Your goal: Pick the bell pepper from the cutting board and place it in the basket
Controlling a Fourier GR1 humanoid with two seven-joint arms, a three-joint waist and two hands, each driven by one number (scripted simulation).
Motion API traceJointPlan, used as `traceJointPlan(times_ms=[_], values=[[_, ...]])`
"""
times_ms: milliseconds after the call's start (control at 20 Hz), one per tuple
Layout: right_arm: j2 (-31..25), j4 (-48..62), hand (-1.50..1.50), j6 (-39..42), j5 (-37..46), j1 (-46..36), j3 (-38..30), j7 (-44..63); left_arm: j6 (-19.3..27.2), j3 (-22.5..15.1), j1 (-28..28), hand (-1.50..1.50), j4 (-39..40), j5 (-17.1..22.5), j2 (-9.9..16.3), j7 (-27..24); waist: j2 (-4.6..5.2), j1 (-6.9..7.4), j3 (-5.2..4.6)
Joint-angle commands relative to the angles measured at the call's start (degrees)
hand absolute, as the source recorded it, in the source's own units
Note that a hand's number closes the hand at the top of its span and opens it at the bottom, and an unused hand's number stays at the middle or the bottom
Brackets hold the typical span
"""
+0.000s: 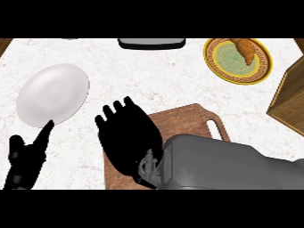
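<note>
A: So, where do we stand? Our right hand [129, 133] lies over the left part of the brown wooden cutting board [195, 116] with its black fingers straight and slightly spread, pointing far; they curl round nothing we can see.

B: And the bell pepper? We cannot find it. The hand and the grey right forearm [233, 164] cover most of the board, so it may lie beneath them, but we cannot tell.

A: The woven brown basket [300, 95] sits at the right edge, well apart from the hand. We judge that the pick is not yet done, and the carry and the drop are all left.

B: Our left hand [24, 156] rests at the near left, fingers up, one tip just at the near rim of the oval white plate [49, 84].

A: Far right there is a round yellow-rimmed plate [221, 67] with a brown croissant [245, 49] on it, and a dark tray [151, 42] at the far edge.
</note>
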Motion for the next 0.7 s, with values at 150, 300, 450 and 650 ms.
traceJointPlan(times_ms=[150, 300, 450, 650], values=[[-1.1, 1.5, -1.5, -2.3, 7.3, 5.8, 0.7, -5.7, -2.1, -1.8, 0.7, 0.0, 3.1, 0.8, -2.8, 1.8, 0.45, -0.07, -0.82], [2.2, 2.6, -1.5, -2.6, 10.1, 6.3, 2.3, -3.8, -2.6, -1.2, 0.9, 0.0, 2.2, 1.0, -2.3, 3.0, 0.38, 0.08, -0.83], [2.7, 4.6, -1.5, -5.5, 14.0, 8.8, 3.5, -6.6, -2.2, -1.0, 0.4, 0.0, 2.8, 0.6, -3.1, 2.5, 0.45, 0.12, -0.83], [-0.8, 2.4, -1.5, -3.1, 13.7, 11.4, 1.0, -9.1, -1.7, -1.8, 2.5, 0.0, 0.9, -0.5, -4.1, 2.3, 0.3, -0.08, -0.82]])
